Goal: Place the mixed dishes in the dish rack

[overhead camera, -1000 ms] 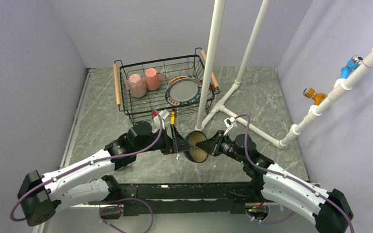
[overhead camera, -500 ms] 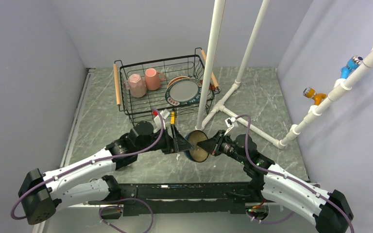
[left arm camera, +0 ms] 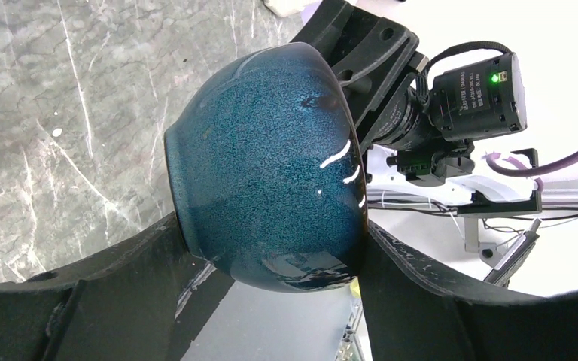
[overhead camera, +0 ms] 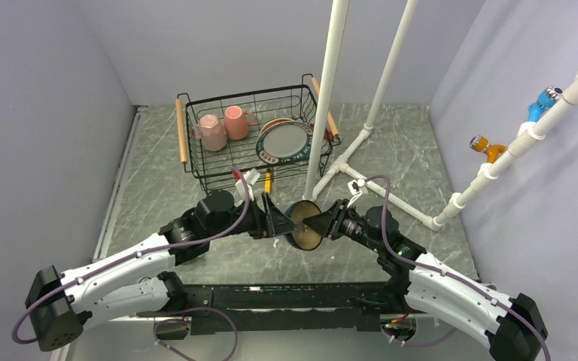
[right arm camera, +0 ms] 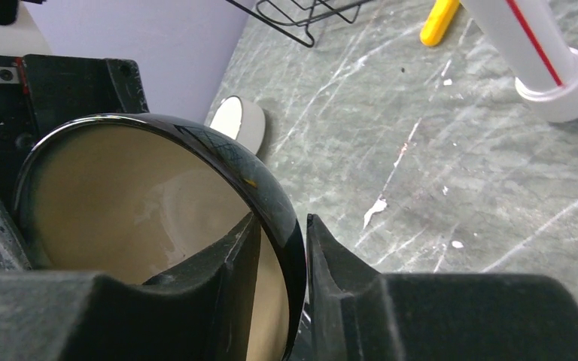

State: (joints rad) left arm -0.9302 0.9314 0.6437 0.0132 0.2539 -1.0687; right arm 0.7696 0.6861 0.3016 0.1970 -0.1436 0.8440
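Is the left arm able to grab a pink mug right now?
Probably not yet. The left pincer is closed around the blue bowl, whose rim the right pincer is letting go. The pink mugs sit farther back in the dish rack, open from above.

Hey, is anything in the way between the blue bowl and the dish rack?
Nothing tall. A yellow tool lies flat on the table between the bowl and the dish rack, likely low enough to clear. The white pole rises just right of that path, so probably keep left.
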